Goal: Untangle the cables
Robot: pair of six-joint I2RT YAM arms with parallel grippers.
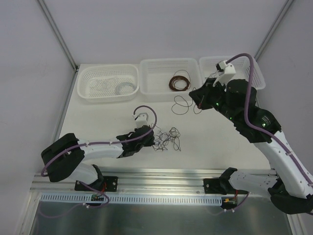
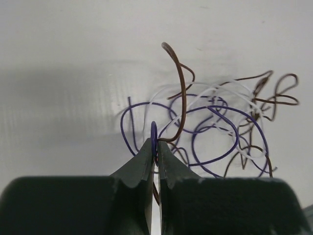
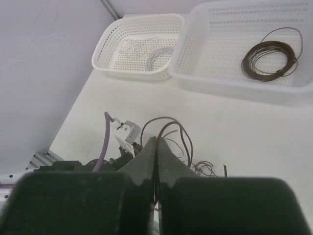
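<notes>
The cables [image 1: 166, 139] are a small scribble of purple, dark brown and pale grey wires on the white table, spread wide in the left wrist view [image 2: 215, 127]. My left gripper [image 1: 151, 139] sits at the tangle's left edge. Its jaws [image 2: 155, 143] are shut on a purple loop and a brown strand. My right gripper [image 1: 196, 101] hovers above the table further back, shut [image 3: 156, 141] on a brown wire. That wire's loop [image 1: 182, 104] arches out from its tips [image 3: 168, 125]. The tangle [image 3: 205, 169] shows below it.
Three white baskets line the back edge: the left one [image 1: 108, 73] holds a white coil [image 1: 124, 88], the middle one [image 1: 169, 65] a round brown coil [image 1: 180, 82], and the right one [image 1: 254, 73] is partly behind my right arm. A metal rail [image 1: 161, 178] borders the near edge.
</notes>
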